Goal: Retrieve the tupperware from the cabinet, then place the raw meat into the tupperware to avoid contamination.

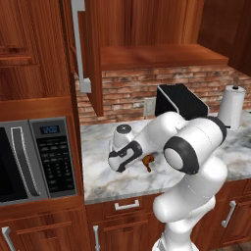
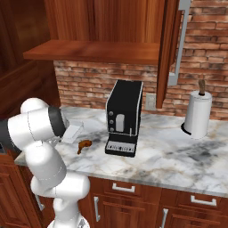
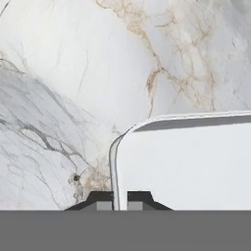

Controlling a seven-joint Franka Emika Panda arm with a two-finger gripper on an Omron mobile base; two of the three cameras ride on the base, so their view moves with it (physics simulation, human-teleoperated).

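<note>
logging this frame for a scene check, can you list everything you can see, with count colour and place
tupperware: one, white, on the counter left of the coffee machine, its wall between the fingertips
raw meat: one, reddish-brown, on the counter beside the tupperware
cabinet: one, dark reddish wood, above the counter, door open
coffee machine: one, black, mid-counter
paper towel roll: one, white, on the counter to the right
microwave: one, grey and black, built in left of the counter
wall outlet: one, pale, on the brick wall
counter: one, grey-white marble
lower cabinets: reddish wood, silver handles, under the counter
arm: one, white with dark joints
gripper: one, dark tips, shut on the tupperware wall
</note>
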